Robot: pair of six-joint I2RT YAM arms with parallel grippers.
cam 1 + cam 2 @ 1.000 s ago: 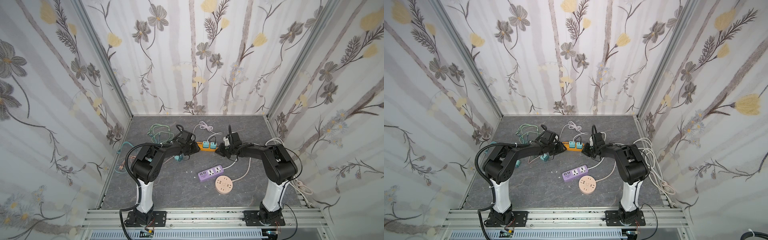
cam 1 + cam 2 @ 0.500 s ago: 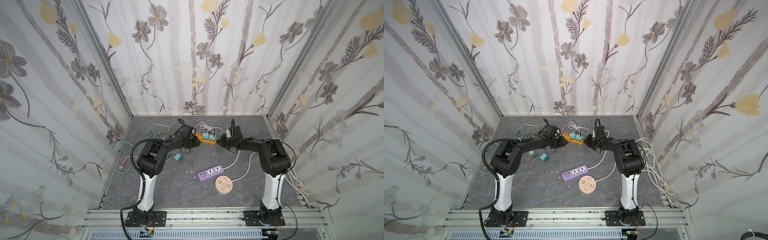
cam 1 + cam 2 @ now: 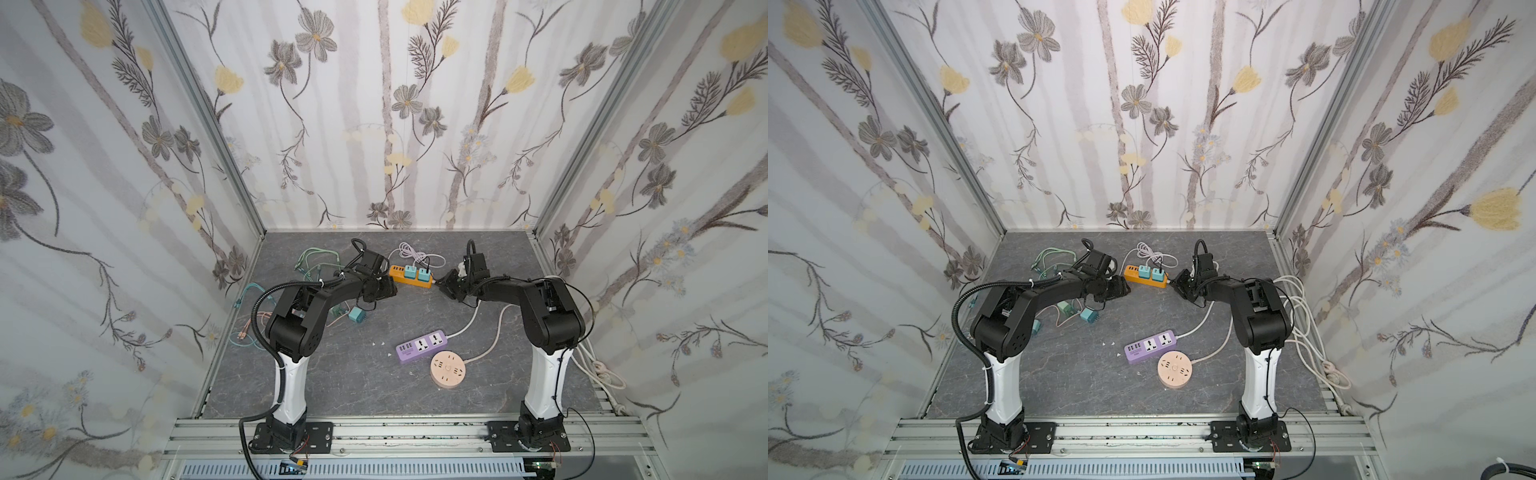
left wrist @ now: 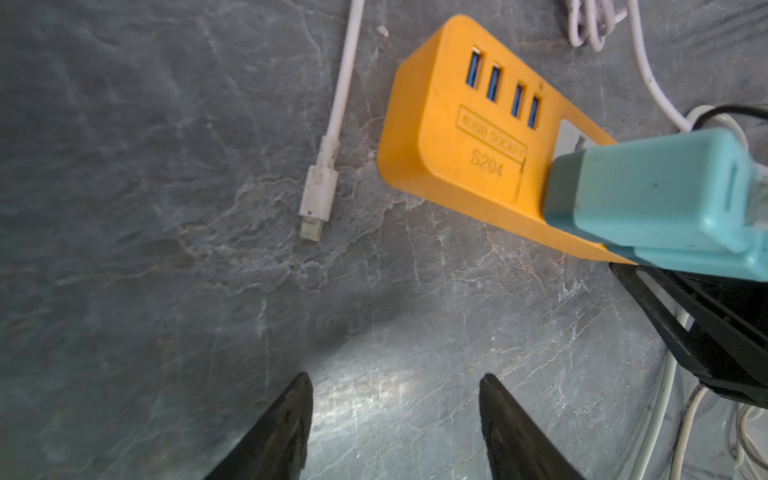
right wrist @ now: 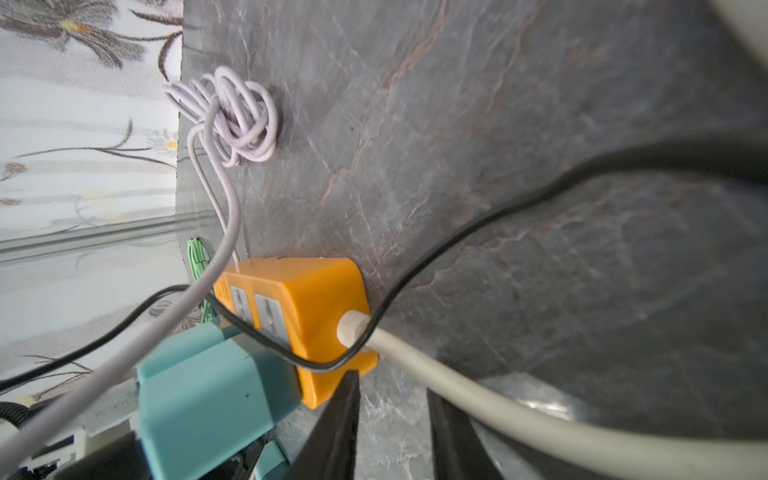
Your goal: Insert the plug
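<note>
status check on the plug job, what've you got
Left pincer open, empty. Right pincer open, empty. Two teal plugs look seated in orange power strip. Black cable draped over strip's cord end.

Table (image 3: 353,374) was dark grey, marbled, with pale veins and a few rust-brown ones. Walls (image 3: 395,104) were white with faint grey stripes and grey and yellow flowers on dark stems. Orange power strip (image 3: 401,277) had grey socket faces and blue USB ports (image 4: 503,89). Teal plugs (image 3: 410,272) stood on it; loose plug (image 3: 356,314) was the same teal. Second strip (image 3: 422,346) was purple with white sockets. Round socket (image 3: 448,369) was peach-pink. Cable tangle (image 3: 316,257) was pale green, coiled cable (image 5: 237,116) lilac, thin lead (image 5: 457,237) black, thick cord (image 5: 457,386) beige-grey.
</note>
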